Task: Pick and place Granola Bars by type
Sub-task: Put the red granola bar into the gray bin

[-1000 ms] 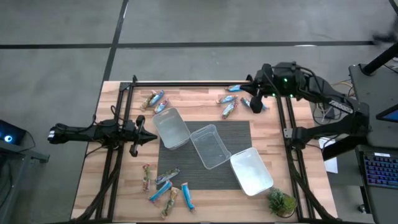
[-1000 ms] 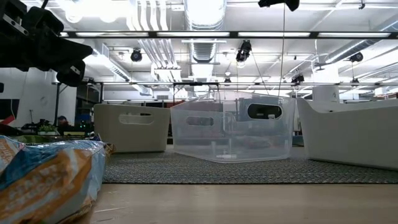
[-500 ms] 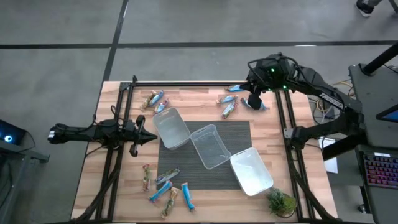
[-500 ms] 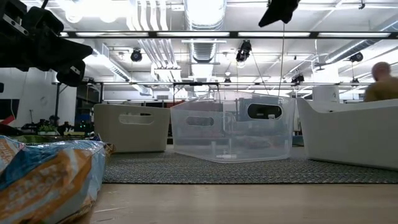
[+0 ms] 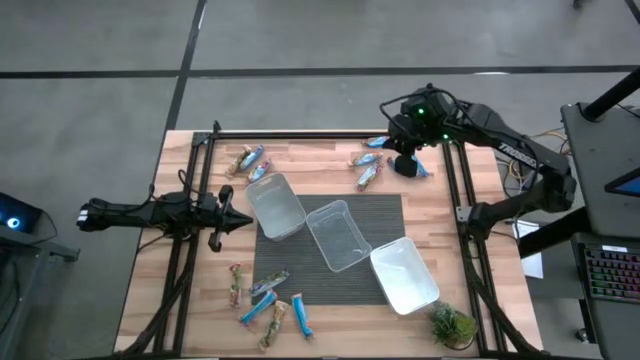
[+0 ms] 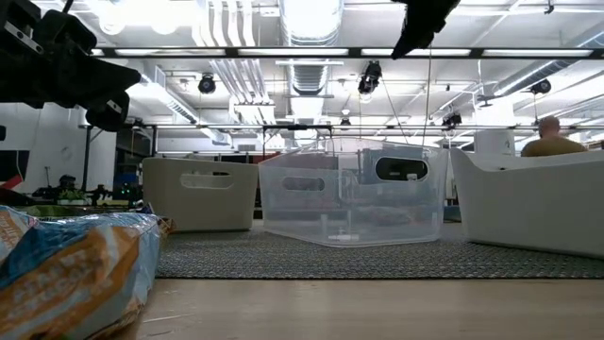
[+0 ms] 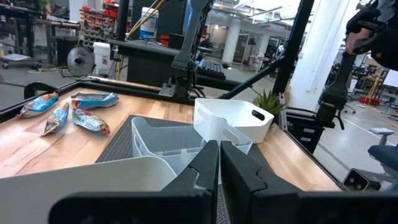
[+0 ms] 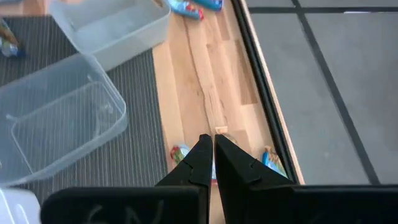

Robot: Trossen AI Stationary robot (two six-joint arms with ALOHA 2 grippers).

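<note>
The right gripper [image 5: 405, 163], fingers together, hovered over shiny blue-wrapped granola bars [image 5: 372, 172] at the wooden counter's [image 5: 330, 160] one o'clock; it should open before descending. The left gripper [image 5: 243, 221], together, waited at nine o'clock.

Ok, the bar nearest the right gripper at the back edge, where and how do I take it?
Judging from the high view, grip the blue bar across its short width at mid-length, coming straight down. It lies flat on the bare wood, so only the top is free. The right gripper hangs shut high over it; open the fingers first.
</note>
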